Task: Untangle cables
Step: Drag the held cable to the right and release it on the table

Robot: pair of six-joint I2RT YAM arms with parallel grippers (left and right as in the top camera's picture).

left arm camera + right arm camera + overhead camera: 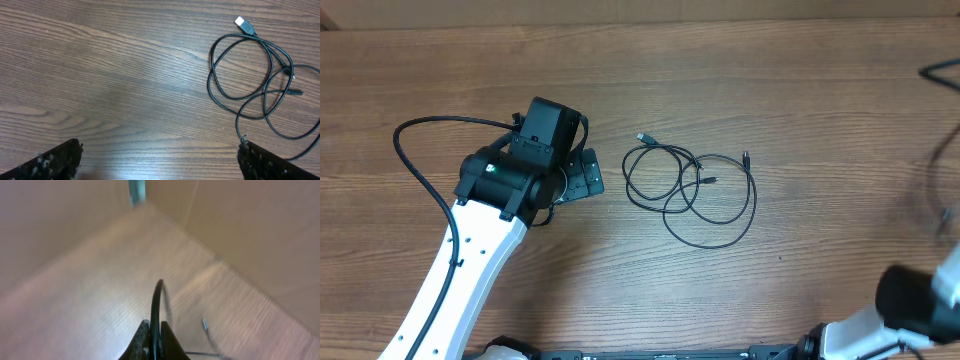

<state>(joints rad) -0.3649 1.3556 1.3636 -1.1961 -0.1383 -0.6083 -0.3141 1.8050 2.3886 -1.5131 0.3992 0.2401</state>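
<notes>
Black, thin and slack: looking first at the cables (697, 183), lying as a few overlapping loops near the middle of the wooden table (800, 80), showing a pale plug (243, 23) at one free end and smaller dark ends among the crossings. Hovering just beside them with the left gripper (160, 160), holding its fingers (55, 162) spread wide and empty over bare wood. Finding the right gripper (154, 326) well apart at the table's near right corner, jaws drawn close about a dark cord (156, 295); failing to tell through the blur whether clamping it. Judging the step as the parting, one cord being drawn away already. Needing next, probably: laying the held cord down at the table's right side and letting go.
</notes>
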